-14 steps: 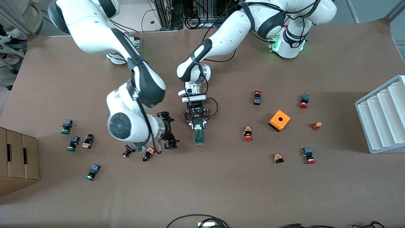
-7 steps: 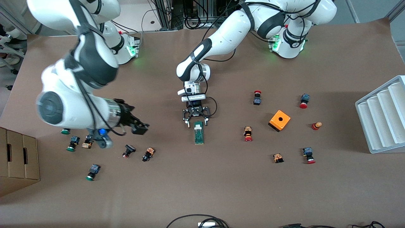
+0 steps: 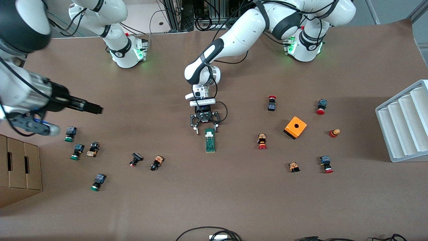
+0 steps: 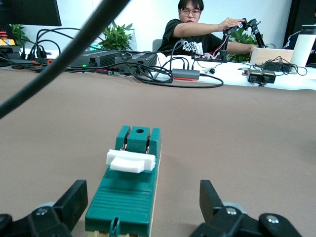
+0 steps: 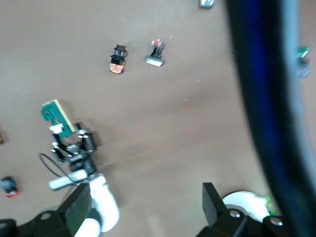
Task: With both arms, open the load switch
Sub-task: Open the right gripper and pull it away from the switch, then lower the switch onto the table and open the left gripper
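While load switch (image 3: 209,140) lies flat, left claw (image 3: 204,126) gapes just beside; right claw (image 3: 97,109) spread, raised.

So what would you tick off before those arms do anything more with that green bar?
1. Load switch lies flat on the table: ok.
2. Left gripper lets go of it, jaws open: ok.
3. Its white block stays visible and unblocked: ok.
4. Right gripper is near the switch: not ok, it is up by the right arm's end.
5. Switch opened: cannot tell.
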